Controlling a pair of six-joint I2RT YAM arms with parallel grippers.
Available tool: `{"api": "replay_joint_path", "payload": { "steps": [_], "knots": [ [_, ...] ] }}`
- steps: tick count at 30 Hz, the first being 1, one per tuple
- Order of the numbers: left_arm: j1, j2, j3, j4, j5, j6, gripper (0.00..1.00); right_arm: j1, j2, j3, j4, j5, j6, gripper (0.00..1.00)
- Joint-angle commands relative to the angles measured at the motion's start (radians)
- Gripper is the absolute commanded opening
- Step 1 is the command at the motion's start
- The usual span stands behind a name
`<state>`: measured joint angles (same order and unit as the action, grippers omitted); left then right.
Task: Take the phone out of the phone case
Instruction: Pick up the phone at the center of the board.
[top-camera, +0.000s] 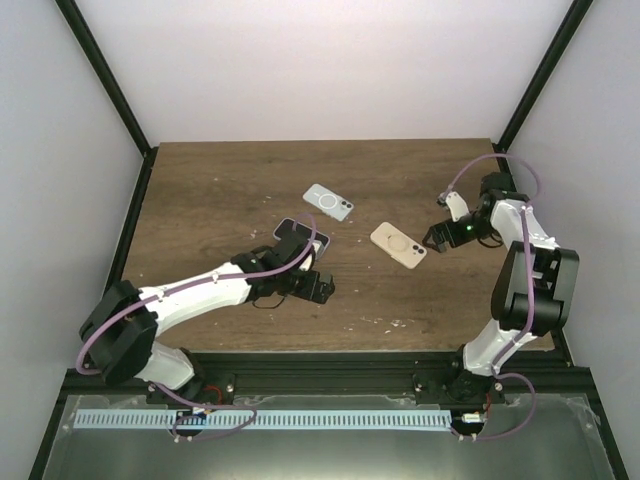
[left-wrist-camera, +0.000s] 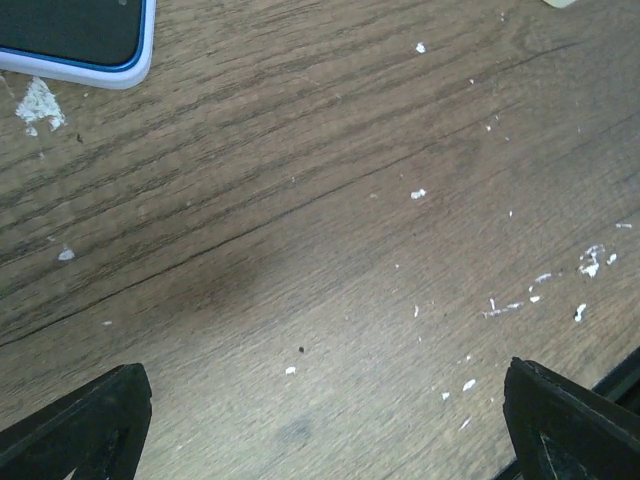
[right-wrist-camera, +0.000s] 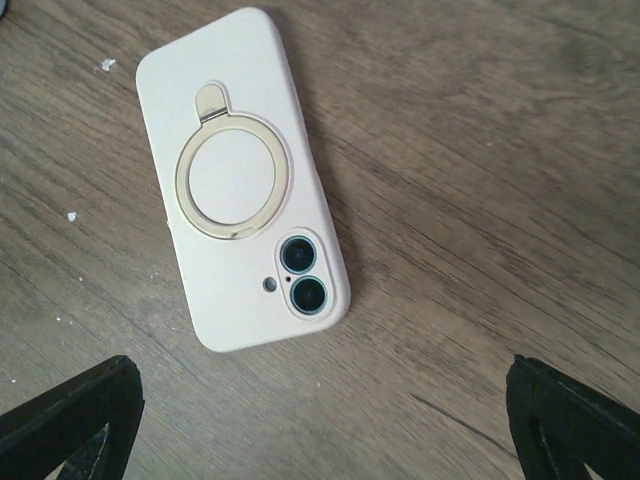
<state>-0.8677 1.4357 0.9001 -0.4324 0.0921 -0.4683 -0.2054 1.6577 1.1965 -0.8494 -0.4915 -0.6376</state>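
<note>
A cream phone case (right-wrist-camera: 240, 180) with a ring stand lies back-up on the wood, and the phone's two camera lenses (right-wrist-camera: 303, 275) show through its cutout. From above, this cream case (top-camera: 398, 245) lies right of centre, with my right gripper (top-camera: 433, 240) just to its right. In the wrist view the right gripper (right-wrist-camera: 325, 425) is open over bare wood below the case. A second phone (top-camera: 298, 233) lies screen-up, and its blue-white rim (left-wrist-camera: 140, 60) shows at the top left. My left gripper (top-camera: 322, 289) (left-wrist-camera: 330, 425) is open, near that phone, holding nothing.
A pale, clear-looking case or phone (top-camera: 328, 202) with a ring on its back lies further back at the centre. White flecks (left-wrist-camera: 590, 262) dot the wooden table (top-camera: 200, 200). Black frame posts (top-camera: 110, 85) rise at the back corners, and the table's front edge (top-camera: 350, 352) runs near the arm bases.
</note>
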Motion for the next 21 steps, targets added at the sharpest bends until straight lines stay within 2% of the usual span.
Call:
{"api": "replay_joint_path", "payload": {
  "steps": [1, 5, 11, 17, 21],
  "knots": [
    [0.000, 0.035, -0.007, 0.116, 0.011, -0.087, 0.97, 0.057, 0.060, 0.041, 0.026, 0.025, 0.004, 1.00],
    [0.001, 0.070, -0.005, 0.155, 0.005, -0.120, 0.96, 0.109, 0.129, 0.065, 0.074, 0.086, 0.046, 1.00],
    [0.001, 0.097, -0.002, 0.193, 0.001, -0.150, 0.95, 0.152, 0.172, 0.037, 0.108, 0.083, 0.079, 0.99],
    [0.001, 0.086, -0.013, 0.188, -0.029, -0.149, 0.95, 0.236, 0.118, -0.107, 0.102, 0.050, 0.089, 0.96],
    [0.003, 0.047, -0.013, 0.140, -0.092, -0.141, 0.95, 0.348, 0.042, -0.203, 0.060, -0.015, 0.104, 0.93]
  ]
}}
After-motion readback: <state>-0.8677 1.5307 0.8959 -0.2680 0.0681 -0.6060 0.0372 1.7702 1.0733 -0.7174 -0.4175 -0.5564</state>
